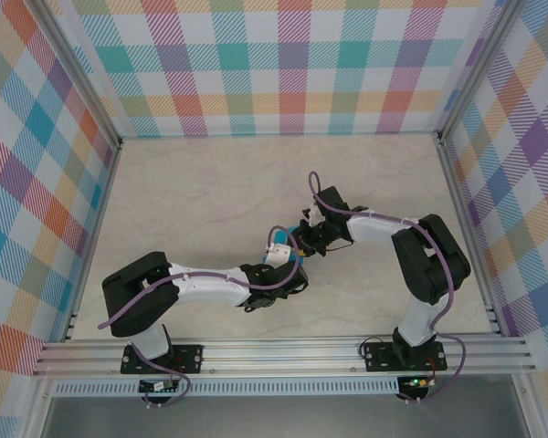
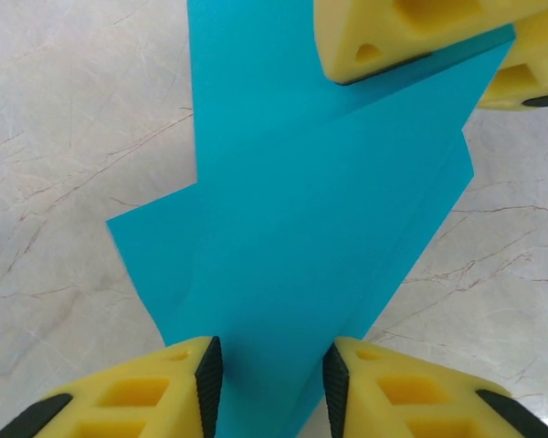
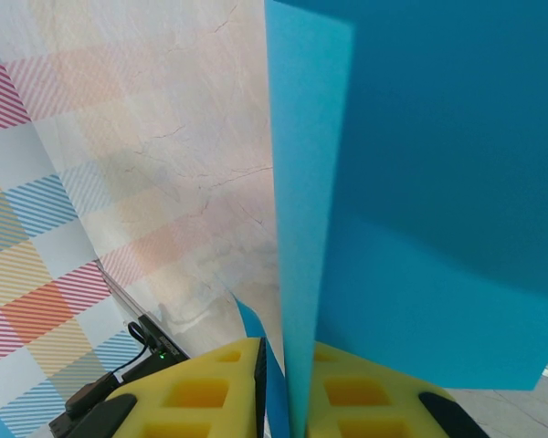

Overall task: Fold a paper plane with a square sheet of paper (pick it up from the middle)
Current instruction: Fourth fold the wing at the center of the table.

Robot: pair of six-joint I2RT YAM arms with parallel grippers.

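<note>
The teal-blue square sheet of paper (image 2: 320,210) is folded into overlapping layers with a slanted flap and hangs above the marble table between both arms. In the top view a sliver of the paper (image 1: 300,263) shows mid-table. My right gripper (image 3: 288,392) is shut on it, an upright fold (image 3: 301,228) pinched between the pads. The right gripper's yellow fingers (image 2: 393,36) clamp the paper's far end in the left wrist view. My left gripper (image 2: 271,388) is open, its jaws apart on either side of the paper's narrow near end. From above, the left gripper (image 1: 288,258) and right gripper (image 1: 311,237) nearly touch.
The marble tabletop (image 1: 210,192) is bounded by checked walls (image 1: 274,64) at the back and sides. An aluminium rail (image 1: 283,351) runs along the near edge by the arm bases. The right arm's purple cable (image 1: 384,219) loops over its forearm.
</note>
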